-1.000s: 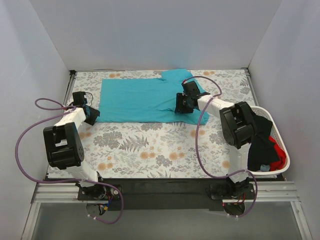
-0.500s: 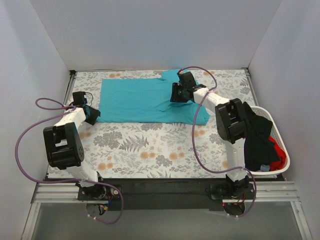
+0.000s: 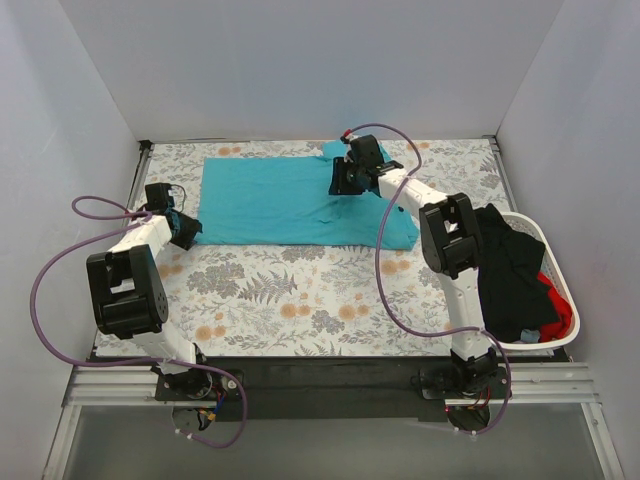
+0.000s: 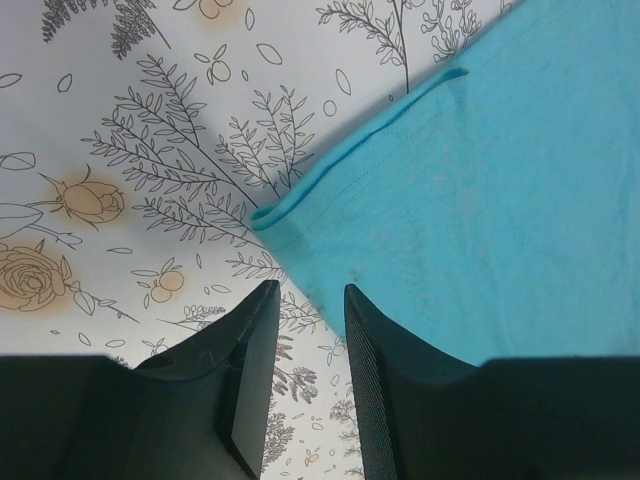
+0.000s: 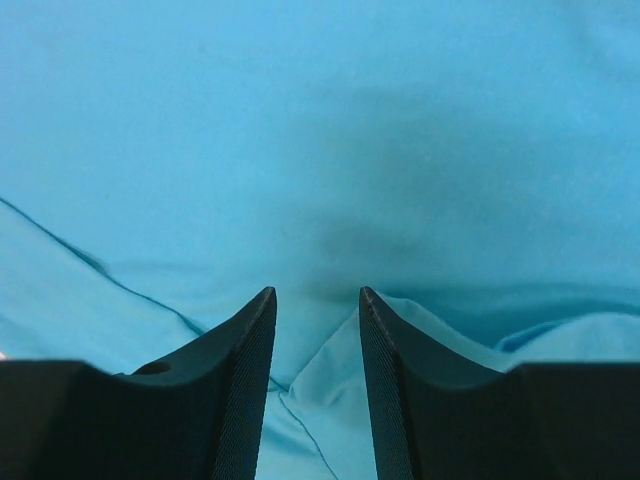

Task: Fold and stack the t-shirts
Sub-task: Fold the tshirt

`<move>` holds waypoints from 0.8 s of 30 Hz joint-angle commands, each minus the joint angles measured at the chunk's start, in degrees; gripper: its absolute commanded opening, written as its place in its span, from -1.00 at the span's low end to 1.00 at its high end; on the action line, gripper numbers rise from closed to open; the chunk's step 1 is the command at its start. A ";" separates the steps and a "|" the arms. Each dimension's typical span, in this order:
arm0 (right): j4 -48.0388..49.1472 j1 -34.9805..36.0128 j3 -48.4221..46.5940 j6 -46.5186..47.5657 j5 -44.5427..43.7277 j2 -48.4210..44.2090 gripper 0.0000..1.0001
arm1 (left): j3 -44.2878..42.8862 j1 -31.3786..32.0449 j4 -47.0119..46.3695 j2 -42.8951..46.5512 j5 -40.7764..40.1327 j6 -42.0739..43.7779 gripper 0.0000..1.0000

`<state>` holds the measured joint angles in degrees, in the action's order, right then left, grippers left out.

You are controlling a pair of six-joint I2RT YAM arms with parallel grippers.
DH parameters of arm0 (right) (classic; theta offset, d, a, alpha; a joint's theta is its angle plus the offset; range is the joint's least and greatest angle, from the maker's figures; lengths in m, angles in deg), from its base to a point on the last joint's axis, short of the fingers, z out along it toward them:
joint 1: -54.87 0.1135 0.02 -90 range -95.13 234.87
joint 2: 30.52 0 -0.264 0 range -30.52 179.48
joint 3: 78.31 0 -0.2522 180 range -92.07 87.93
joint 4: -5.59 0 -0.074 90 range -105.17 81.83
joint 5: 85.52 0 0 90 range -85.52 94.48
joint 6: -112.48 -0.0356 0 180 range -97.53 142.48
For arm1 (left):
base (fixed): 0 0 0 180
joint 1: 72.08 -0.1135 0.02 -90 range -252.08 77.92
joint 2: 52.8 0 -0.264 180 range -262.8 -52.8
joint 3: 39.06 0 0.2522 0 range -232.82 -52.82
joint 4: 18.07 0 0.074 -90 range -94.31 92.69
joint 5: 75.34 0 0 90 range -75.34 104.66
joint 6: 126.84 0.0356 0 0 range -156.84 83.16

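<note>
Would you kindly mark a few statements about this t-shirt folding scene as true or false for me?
1. The teal t-shirt lies spread on the floral cloth. True.
2. The white basket stands beside the left arm. False: it stands at the table's right edge, beside the right arm.
3. The right gripper is over the teal t-shirt. True.
4. The white basket is empty. False: it holds a black garment and a red garment.
5. The left gripper is over the white basket. False: it is at the teal t-shirt's near left corner.
</note>
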<state>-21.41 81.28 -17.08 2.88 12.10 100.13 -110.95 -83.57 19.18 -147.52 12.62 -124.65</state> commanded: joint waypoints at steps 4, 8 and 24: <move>1.19 1.80 -1.79 4.13 0.39 0.58 -0.10 | -1.11 0.24 -0.63 3.22 0.90 0.80 -0.38; 2.33 1.80 1.38 5.00 -3.30 -3.64 -0.10 | -0.14 0.06 -1.51 4.36 0.99 1.24 -0.37; -7.15 3.29 -4.50 3.51 -12.71 0.83 -0.27 | 0.03 0.15 -1.78 4.19 1.52 0.97 -0.38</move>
<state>-25.67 83.60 -18.11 6.55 2.17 98.65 -110.92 -83.57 17.89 -146.20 14.06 -124.24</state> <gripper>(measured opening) 0.369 0.312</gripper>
